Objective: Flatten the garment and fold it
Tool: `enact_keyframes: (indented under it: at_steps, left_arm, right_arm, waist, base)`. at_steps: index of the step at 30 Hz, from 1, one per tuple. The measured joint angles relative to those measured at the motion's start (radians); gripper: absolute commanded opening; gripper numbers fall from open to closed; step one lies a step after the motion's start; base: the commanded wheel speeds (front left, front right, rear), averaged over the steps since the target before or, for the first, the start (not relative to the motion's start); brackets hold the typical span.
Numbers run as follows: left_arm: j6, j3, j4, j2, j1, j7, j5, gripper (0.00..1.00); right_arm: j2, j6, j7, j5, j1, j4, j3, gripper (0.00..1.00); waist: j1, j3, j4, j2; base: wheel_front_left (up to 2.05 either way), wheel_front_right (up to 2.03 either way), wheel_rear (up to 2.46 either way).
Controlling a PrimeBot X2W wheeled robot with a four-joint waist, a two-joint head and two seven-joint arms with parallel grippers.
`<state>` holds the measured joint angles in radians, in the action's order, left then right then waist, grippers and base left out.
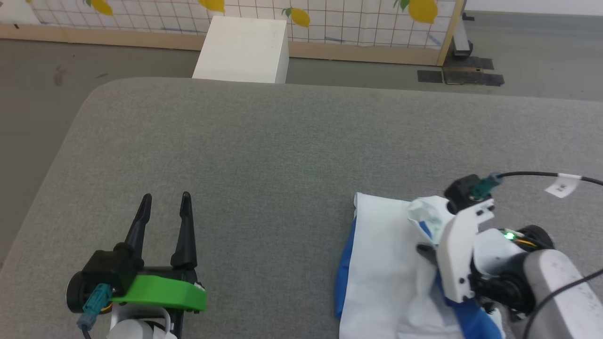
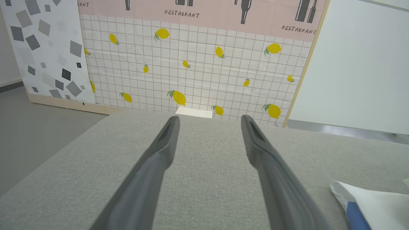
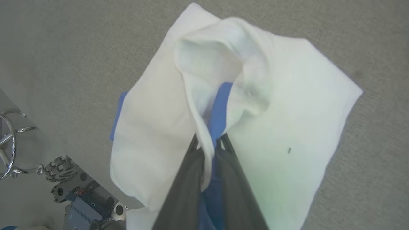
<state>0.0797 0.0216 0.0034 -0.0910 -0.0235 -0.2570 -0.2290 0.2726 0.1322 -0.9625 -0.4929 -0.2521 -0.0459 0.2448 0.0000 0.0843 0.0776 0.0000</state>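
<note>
1. The garment [image 1: 381, 263] is down at about 4 o'clock on the gray padded table [image 1: 282, 141]. It's mostly a white, roughly folded slab with a blue edge poking out on its 9 o'clock side.
2. Right gripper [image 3: 209, 145] is clamped on it. Both dark fingers pinch a bunch of white and blue cloth, and a white fold puffs up just past the tips.
3. Left gripper [image 1: 166, 194] hangs over the table around 7 o'clock, jaws spread wide with nothing between them, well apart from the shirt.
4. A white box [image 1: 242, 49] stands on the floor at 12 o'clock, just past the table's far edge, with a lemon-print panel [image 1: 330, 19] behind it.
</note>
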Motion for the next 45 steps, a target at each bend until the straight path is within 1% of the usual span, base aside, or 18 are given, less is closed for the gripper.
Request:
enact_keyframes:
  at_steps: [7,10,17,18,19,20,21,26,29,32,35,39,41,42,45]
  left_arm:
    - [0.006,0.006,0.001,0.002,0.001,0.000,0.000,1.00]
    - [0.008,0.010,0.002,0.005,0.001,0.000,0.000,1.00]
    - [0.009,0.009,0.003,0.009,0.001,0.000,0.000,1.00]
    - [0.009,0.008,0.003,0.010,0.001,0.000,0.000,1.00]
    - [0.009,0.008,0.003,0.011,0.001,0.000,0.000,1.00]
    - [0.009,0.007,0.004,0.012,0.001,0.000,0.000,1.00]
    - [0.009,0.006,0.005,0.012,0.001,0.000,0.000,1.00]
    - [0.011,0.005,0.013,0.016,0.001,0.000,0.000,1.00]
    - [0.012,0.000,0.016,0.017,0.004,0.000,0.000,1.00]
    - [0.012,-0.003,0.018,0.017,0.012,0.000,0.000,1.00]
    - [0.012,-0.007,0.017,0.018,0.023,0.000,0.000,1.00]
    - [0.012,-0.011,0.010,0.019,0.025,0.000,0.003,1.00]
    - [0.008,-0.014,0.003,0.019,0.025,0.000,0.010,1.00]
    - [0.007,-0.015,-0.003,0.019,0.025,0.000,0.011,1.00]
    - [0.007,-0.014,-0.005,0.021,0.025,0.000,0.011,1.00]
  right_arm:
    - [-0.125,0.000,0.108,0.039,-0.071,-0.131,0.043,0.00]
    - [-0.154,0.000,0.148,0.073,-0.091,-0.194,0.044,0.00]
    - [-0.192,0.000,0.222,0.136,-0.107,-0.325,0.042,0.00]
    - [-0.196,0.000,0.234,0.136,-0.108,-0.335,0.044,0.03]
    - [-0.199,0.000,0.251,0.132,-0.108,-0.344,0.048,0.41]
    - [-0.202,0.000,0.264,0.130,-0.110,-0.352,0.057,0.85]
    - [-0.203,0.000,0.276,0.125,-0.114,-0.358,0.066,1.00]
    - [-0.215,0.000,0.325,0.069,-0.129,-0.336,0.103,1.00]
    - [-0.219,0.000,0.350,0.038,-0.132,-0.277,0.112,1.00]
    - [-0.213,0.000,0.374,0.035,-0.130,-0.207,0.087,1.00]
    - [-0.184,0.000,0.393,0.077,-0.105,-0.139,0.018,1.00]
    - [-0.147,0.000,0.399,0.191,-0.022,-0.062,-0.113,1.00]
    - [-0.149,0.000,0.384,0.237,0.027,-0.034,-0.165,1.00]
    - [-0.157,0.000,0.340,0.288,0.091,-0.016,-0.200,1.00]
    - [-0.174,0.000,0.301,0.318,0.130,-0.017,-0.215,1.00]
  waist:
    - [0.0000,0.015,0.025,0.0000]
    - [0.0000,0.023,0.035,0.0000]
    - [0.0000,0.036,0.047,0.0000]
    - [0.0000,0.036,0.046,0.0000]
    - [0.0000,0.035,0.045,0.0000]
    - [0.0000,0.034,0.043,0.0000]
    - [0.0000,0.033,0.041,0.0000]
    - [0.0000,0.020,0.026,0.0000]
    - [0.0000,0.007,0.013,0.0000]
    - [0.0000,-0.009,-0.001,0.0000]
    - [0.0000,-0.024,-0.016,0.0000]
    - [0.0000,-0.036,-0.037,0.0000]
    - [0.0000,-0.037,-0.047,0.0000]
    - [0.0000,-0.031,-0.056,0.0000]
    - [0.0000,-0.019,-0.060,0.0000]
  base:
    - [0.00,0.00,0.00]
    - [0.00,0.00,0.00]
    - [0.00,0.00,0.00]
    - [0.00,0.00,0.00]
    - [0.00,0.00,0.00]
    - [0.00,0.00,0.00]
    - [0.00,0.00,0.00]
    - [0.00,0.00,0.00]
    - [0.00,0.00,0.00]
    - [0.00,0.00,0.00]
    - [0.00,0.00,0.00]
    - [0.00,0.00,0.00]
    - [0.00,0.00,0.00]
    - [0.00,0.00,0.00]
    - [0.00,0.00,0.00]
